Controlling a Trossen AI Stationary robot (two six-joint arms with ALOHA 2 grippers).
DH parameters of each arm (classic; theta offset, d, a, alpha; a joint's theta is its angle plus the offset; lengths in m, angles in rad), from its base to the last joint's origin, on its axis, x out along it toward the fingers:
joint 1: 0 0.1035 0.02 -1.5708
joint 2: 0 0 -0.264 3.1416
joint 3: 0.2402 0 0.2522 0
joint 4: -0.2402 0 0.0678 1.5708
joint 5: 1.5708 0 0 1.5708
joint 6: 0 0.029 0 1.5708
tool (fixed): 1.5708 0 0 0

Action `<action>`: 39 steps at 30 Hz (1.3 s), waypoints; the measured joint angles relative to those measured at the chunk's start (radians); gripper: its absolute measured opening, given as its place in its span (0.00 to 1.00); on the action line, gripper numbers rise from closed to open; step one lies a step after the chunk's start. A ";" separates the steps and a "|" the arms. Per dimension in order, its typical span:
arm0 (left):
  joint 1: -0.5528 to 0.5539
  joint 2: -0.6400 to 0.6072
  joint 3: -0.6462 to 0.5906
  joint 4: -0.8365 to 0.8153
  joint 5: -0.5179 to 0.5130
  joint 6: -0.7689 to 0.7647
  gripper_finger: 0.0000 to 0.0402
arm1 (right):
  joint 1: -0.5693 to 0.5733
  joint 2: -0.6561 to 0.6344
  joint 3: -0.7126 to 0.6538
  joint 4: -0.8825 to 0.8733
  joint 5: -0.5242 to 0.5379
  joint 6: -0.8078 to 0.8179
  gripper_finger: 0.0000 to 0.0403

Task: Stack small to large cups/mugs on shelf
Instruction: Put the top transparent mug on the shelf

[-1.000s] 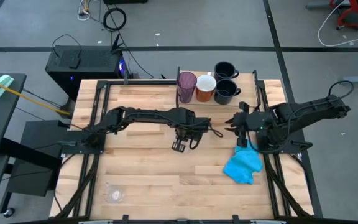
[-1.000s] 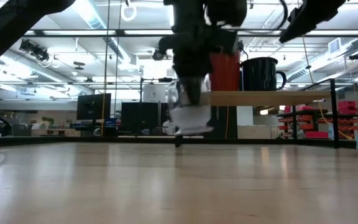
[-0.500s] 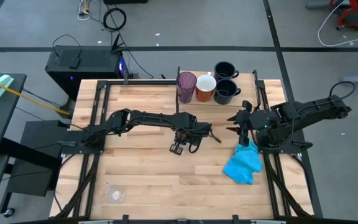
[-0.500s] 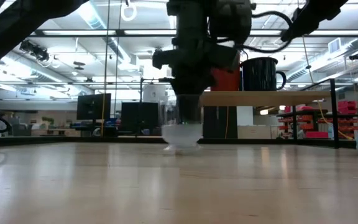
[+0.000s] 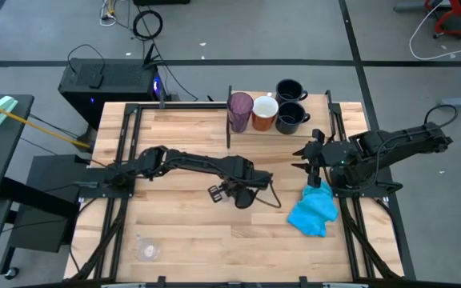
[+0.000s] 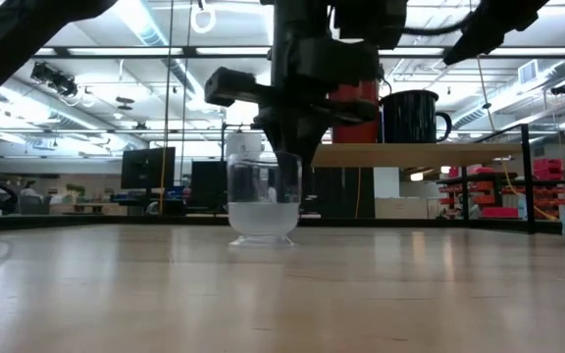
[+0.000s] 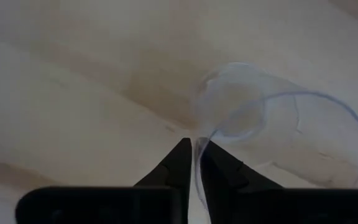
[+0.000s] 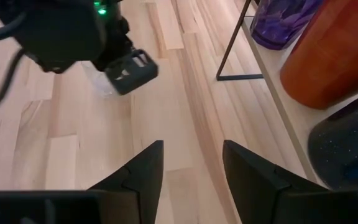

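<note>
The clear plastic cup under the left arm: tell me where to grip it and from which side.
Grip the clear plastic cup by its thin rim wall, coming straight down from above. It stands upright on the tabletop with its mouth open upward, so one finger can slip inside and one outside. The left gripper already pinches the rim this way. The right gripper waits open near the shelf.

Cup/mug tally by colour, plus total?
Purple tumbler: 1
Orange mug: 1
Dark navy mugs: 2
Clear plastic cups: 2, one gripped at the rim by the left gripper, one near the table's front left corner
Total: 6
</note>
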 joint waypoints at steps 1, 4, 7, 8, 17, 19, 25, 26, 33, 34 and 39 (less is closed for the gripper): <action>-0.004 0.000 0.000 -0.001 0.000 0.023 0.09 | 0.000 0.000 0.000 0.000 0.000 0.000 0.43; -0.016 0.000 0.000 0.000 0.000 0.027 0.06 | 0.000 0.000 0.000 0.000 0.000 0.000 0.43; -0.022 0.000 0.000 0.015 -0.023 0.004 0.04 | 0.000 0.000 0.000 0.000 0.000 0.000 0.43; -0.022 0.000 0.000 0.025 -0.046 -0.012 0.05 | 0.000 0.000 0.000 0.000 0.000 0.001 0.43; -0.028 0.000 0.002 0.021 -0.119 -0.084 0.35 | 0.000 0.000 0.000 0.000 0.000 0.008 0.43; -0.032 0.000 0.023 0.004 -0.137 -0.116 0.43 | 0.000 0.000 0.000 0.000 0.000 0.008 0.43; -0.032 0.000 0.164 -0.076 -0.146 -0.224 0.57 | 0.000 0.000 0.000 0.001 0.000 0.009 0.43; -0.030 0.000 0.189 -0.095 -0.146 -0.251 0.57 | 0.000 0.000 0.000 0.001 0.000 0.008 0.43; 0.024 -0.065 0.146 -0.240 -0.185 -0.557 0.52 | 0.000 0.000 0.000 0.002 0.000 0.012 0.43; 0.038 -0.065 0.141 -0.248 -0.186 -0.613 0.50 | 0.000 0.000 0.000 0.002 0.000 0.012 0.43; 0.085 -0.066 0.055 -0.239 -0.155 -0.761 0.42 | 0.000 0.000 0.000 0.008 -0.002 0.011 0.43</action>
